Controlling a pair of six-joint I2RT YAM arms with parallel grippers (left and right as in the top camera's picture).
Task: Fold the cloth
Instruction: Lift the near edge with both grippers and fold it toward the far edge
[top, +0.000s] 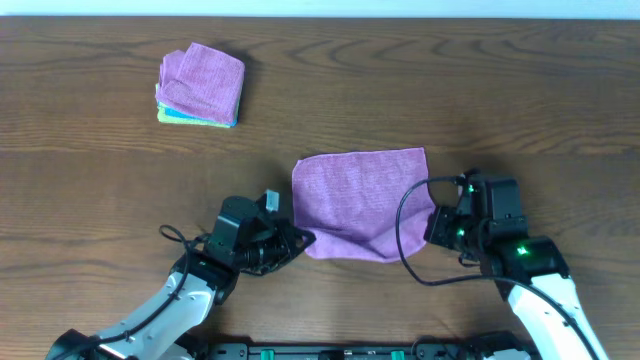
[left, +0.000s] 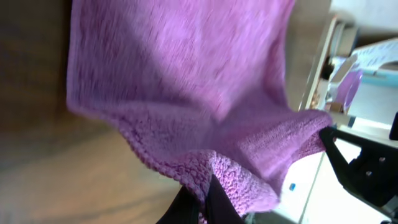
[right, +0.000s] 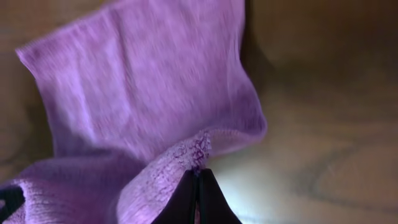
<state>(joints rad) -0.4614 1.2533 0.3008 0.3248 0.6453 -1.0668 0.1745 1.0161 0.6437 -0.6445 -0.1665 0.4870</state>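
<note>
Cloth: mauve-purple ribbed square on the wooden table, near the middle of the overhead view and between the two arms.
Cloth lie: the far half, toward 12 o'clock, lies flat. The near edge, toward 6 o'clock, is rumpled and bunched where the two grippers meet it.
Left gripper: at about 8 o'clock of the cloth, on its near-left corner. The fingers are pressed together, pinching that corner. The left wrist view shows the dark fingertips closed on a raised fold of terry, with the rest of the cloth draping away from them.
Right gripper: at about 4 o'clock of the cloth, at its near-right corner. The fingers are pressed together. In the right wrist view the tips meet on a thin curled-up edge of the fabric.
Cable: a black loop from the right arm that crosses over the right part of the cloth in the overhead view.
Pile of cloths: at about 10 o'clock of the cloth and well apart from it. A purple cloth lies on top, with teal and yellow-green edges showing below.
</note>
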